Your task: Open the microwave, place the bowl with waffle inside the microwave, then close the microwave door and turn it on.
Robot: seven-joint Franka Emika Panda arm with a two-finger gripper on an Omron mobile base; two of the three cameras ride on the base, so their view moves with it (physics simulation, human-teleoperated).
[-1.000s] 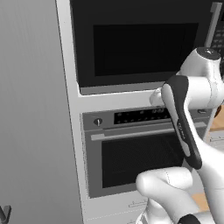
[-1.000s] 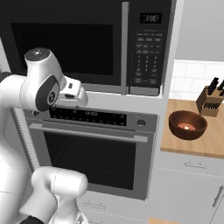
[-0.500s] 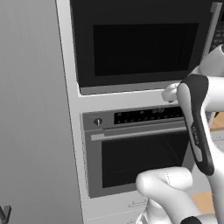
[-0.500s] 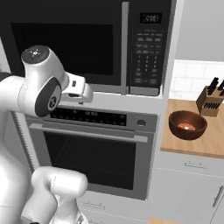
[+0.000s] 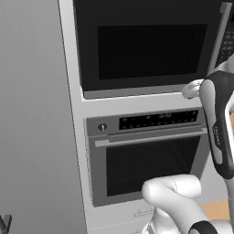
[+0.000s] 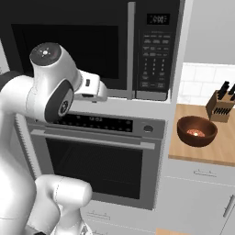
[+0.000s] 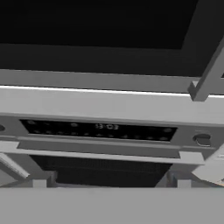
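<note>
Near counter edge (image 6: 193, 158), bowl (image 6: 197, 131)

The large black built-in microwave (image 5: 151, 45) is cut off by the top edge in both base views, and its right side runs past the edge of the left base view. In the hand view its long vertical silver bar handle (image 7: 209, 75) is cropped at the right edge. The contents of the round dark reddish-brown bowl (image 6: 197, 131) are too small to tell. The silver wall oven's (image 6: 98, 158) left part is hidden behind the white arm.
</note>
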